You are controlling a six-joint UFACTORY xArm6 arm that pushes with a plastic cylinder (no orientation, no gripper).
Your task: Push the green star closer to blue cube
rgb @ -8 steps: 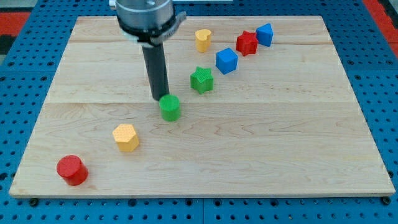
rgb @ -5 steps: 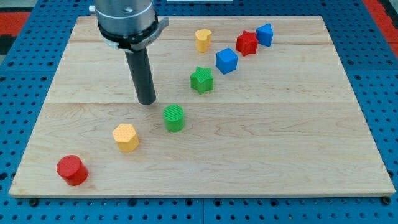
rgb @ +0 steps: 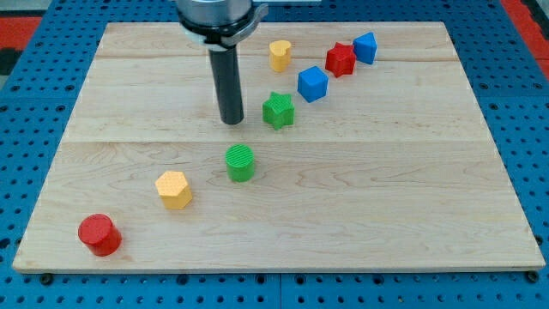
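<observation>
The green star (rgb: 278,110) sits near the board's middle, toward the view's top. The blue cube (rgb: 313,83) lies just up and to the right of it, a small gap between them. My tip (rgb: 232,122) rests on the board to the left of the green star, about a block's width away and not touching it. The dark rod rises from the tip to the arm's head at the view's top.
A green cylinder (rgb: 241,162) lies below my tip. A yellow block (rgb: 280,54), a red star (rgb: 340,59) and a second blue block (rgb: 365,47) sit toward the top right. A yellow hexagonal block (rgb: 174,189) and a red cylinder (rgb: 99,234) lie at the lower left on the wooden board (rgb: 386,189).
My tip pushed the green cylinder slightly down, swung left away from it, then moved right and up to stand left of the green star. The star has not moved.
</observation>
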